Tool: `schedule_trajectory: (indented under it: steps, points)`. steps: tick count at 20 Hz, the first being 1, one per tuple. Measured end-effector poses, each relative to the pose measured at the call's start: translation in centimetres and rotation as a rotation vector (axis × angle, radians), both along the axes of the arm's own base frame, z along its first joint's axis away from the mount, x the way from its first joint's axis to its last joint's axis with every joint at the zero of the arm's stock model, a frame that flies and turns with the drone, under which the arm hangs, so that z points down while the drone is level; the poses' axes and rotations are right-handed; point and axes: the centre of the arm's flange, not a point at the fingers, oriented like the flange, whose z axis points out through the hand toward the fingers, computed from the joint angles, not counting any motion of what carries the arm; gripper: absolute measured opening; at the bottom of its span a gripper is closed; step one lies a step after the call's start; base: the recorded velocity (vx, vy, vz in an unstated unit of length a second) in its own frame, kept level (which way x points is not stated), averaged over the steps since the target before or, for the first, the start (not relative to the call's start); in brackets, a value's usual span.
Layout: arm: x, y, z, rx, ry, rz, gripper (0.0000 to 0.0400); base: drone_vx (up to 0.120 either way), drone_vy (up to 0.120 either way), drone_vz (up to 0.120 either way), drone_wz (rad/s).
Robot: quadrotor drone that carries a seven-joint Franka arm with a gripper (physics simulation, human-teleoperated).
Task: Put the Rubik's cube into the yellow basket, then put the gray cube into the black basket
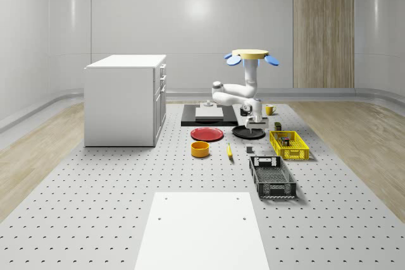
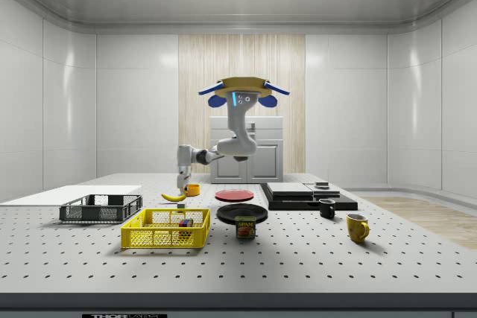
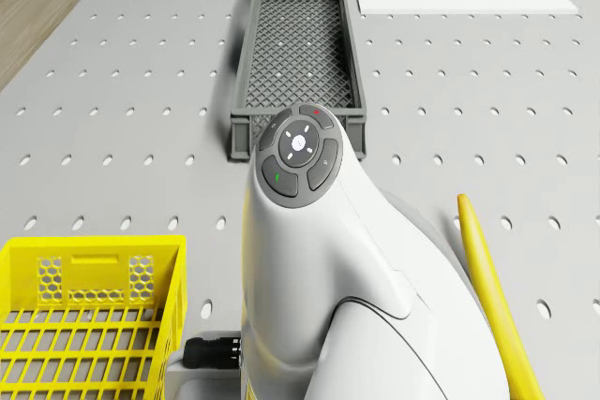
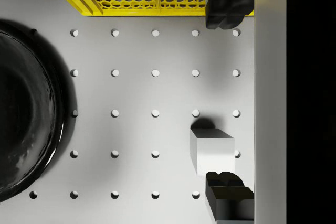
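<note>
While drone (image 1: 249, 55) hovers over table, claw (image 4: 227, 98) spread above gray cube (image 4: 212, 149)

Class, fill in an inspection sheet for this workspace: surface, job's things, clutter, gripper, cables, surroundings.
Surface: perforated table, with a white sheet at its near end.
Job's things: gray cube on the table beside the black plate; Rubik's cube inside the yellow basket; nothing seen in the black basket.
Clutter: red plate, orange bowl, banana, can, black mug, yellow mug.
Gripper: gripper open, over the gray cube; drone hovers above the table.
Cables: nothing seen.
Surroundings: white cabinet, pale walls, wood panel.
</note>
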Motion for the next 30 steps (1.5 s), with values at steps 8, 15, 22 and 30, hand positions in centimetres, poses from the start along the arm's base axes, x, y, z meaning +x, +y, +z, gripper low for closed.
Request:
schedule_trajectory:
  steps: [8,15,22,30]
  points:
    - [0.0,0.0,0.0,0.0,0.0,0.0,0.04,0.03,-0.12,0.0,0.0]
    - [0.0,0.0,0.0,0.0,0.0,0.0,0.04,0.0,-0.051,-0.011,0.0]
    - [0.0,0.0,0.0,0.0,0.0,0.0,0.04,0.0,0.0,-0.12,0.0]
    - [0.48,0.0,0.0,0.0,0.0,0.0,0.04,0.0,0.0,-0.07,0.0]
